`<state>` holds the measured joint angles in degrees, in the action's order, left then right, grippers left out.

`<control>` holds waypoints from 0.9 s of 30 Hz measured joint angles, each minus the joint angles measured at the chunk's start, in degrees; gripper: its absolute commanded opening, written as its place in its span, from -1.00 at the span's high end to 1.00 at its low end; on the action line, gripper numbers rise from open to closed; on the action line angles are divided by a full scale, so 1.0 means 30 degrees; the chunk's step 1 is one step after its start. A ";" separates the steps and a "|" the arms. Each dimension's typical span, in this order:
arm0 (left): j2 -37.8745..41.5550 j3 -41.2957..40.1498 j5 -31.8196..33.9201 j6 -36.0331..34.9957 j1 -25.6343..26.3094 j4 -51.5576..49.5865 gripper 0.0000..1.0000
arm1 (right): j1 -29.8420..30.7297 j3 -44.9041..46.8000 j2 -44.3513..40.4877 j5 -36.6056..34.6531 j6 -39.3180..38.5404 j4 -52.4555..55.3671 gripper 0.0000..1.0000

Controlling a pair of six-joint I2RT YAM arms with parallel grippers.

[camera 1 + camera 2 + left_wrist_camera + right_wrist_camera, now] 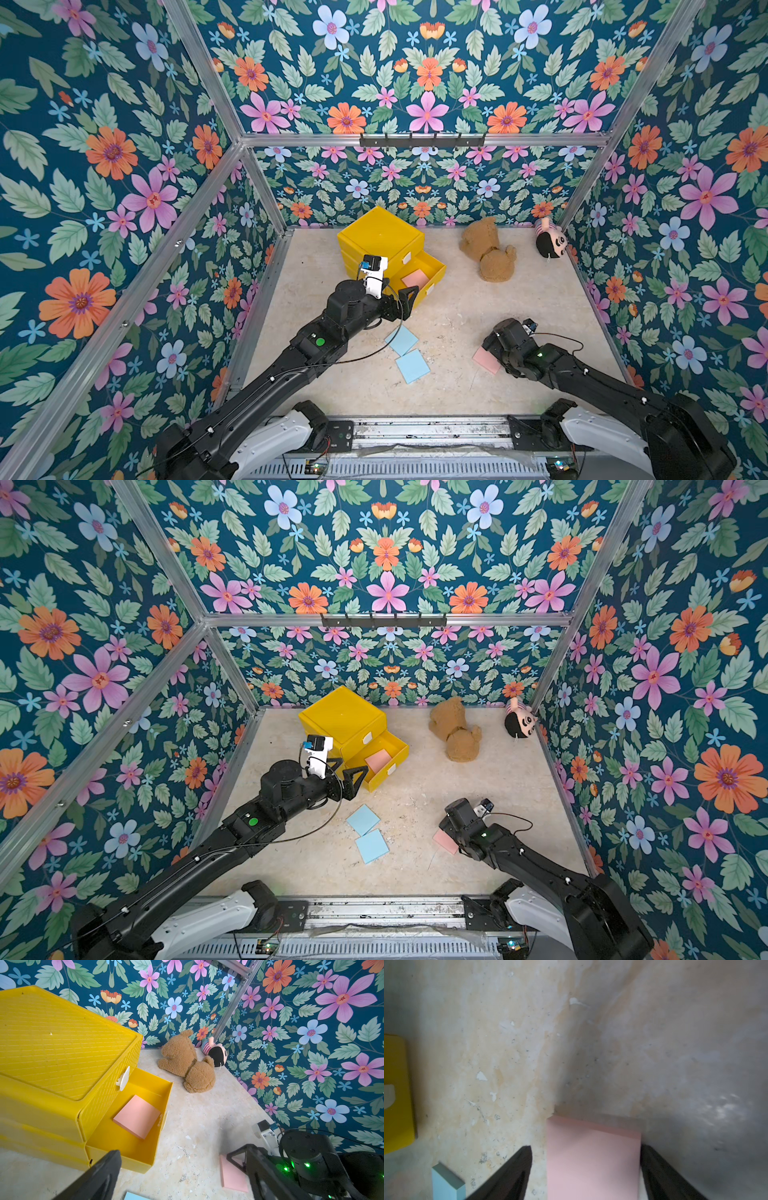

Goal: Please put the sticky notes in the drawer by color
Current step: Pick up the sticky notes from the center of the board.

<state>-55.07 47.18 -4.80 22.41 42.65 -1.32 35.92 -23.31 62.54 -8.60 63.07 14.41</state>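
Right wrist view: right fingers (512, 1174) spread wide astride pink note (591, 1159) at lower centre, bare counter (591, 1043) above; left fingers (99, 1178) wide, empty.

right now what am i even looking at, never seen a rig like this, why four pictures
These are two robot arms on a table, inside a booth with flowered walls. Two pictures come from a camera pair overhead; the other two from a small camera on each arm's wrist. On the table stands a yellow drawer cabinet with one drawer pulled out, a pink sticky note inside. Two blue notes lie loose in front, a second pink note apart from them. A teddy bear and a small doll lie at the back. The left claw hangs open by the drawer, holding nothing. The right claw stands open astride the second pink note, not gripping it.
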 measured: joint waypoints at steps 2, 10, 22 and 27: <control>-0.0066 0.0000 -0.0007 0.0007 0.0146 0.0000 -0.99 | 0.0233 -0.0386 0.0940 0.0510 -0.0168 -0.0925 -0.66; -0.0503 0.0000 0.0291 0.0080 0.1683 -0.0656 -0.99 | 0.1843 -0.4248 0.3949 0.0219 -0.2433 0.0437 -0.98; 0.0605 -0.0102 0.2295 -0.0022 0.1749 -0.1231 -0.99 | 0.7351 -0.7060 0.8655 -0.4852 -0.2681 0.5982 -0.99; 0.0670 -0.0102 0.2550 -0.0087 0.1741 -0.1530 -0.99 | 0.7417 -0.6084 0.8291 -0.4648 -0.2528 0.4663 -0.99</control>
<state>-53.06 46.87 2.85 22.15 47.88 -5.91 58.17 -41.56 87.42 -22.55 55.48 28.40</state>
